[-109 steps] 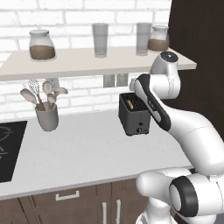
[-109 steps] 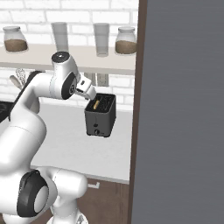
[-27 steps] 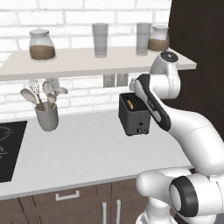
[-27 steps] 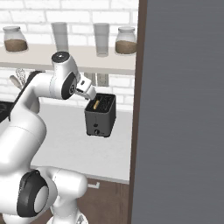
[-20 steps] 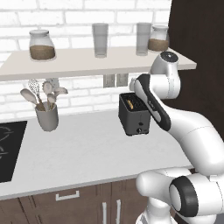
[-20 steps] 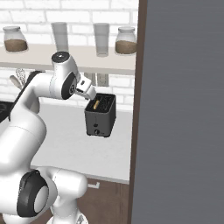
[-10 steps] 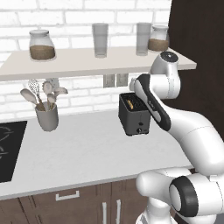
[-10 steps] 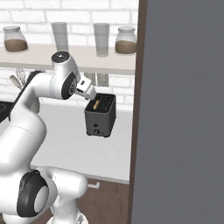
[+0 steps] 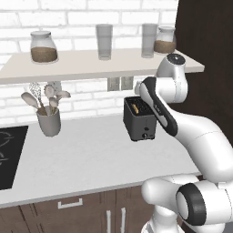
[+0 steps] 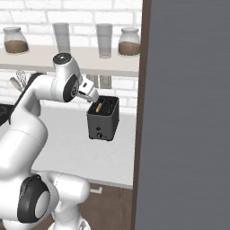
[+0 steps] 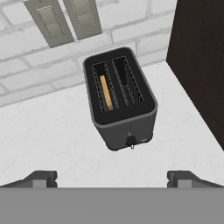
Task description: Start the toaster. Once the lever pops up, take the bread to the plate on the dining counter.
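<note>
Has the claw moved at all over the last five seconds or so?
No. The claw sits open at the same spot above the toaster, just left of its top.

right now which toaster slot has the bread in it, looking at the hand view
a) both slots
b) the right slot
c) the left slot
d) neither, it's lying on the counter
c) In the hand view the bread stands edge-up in the left slot of the toaster, while the right slot shows just its bare wire guides.
</note>
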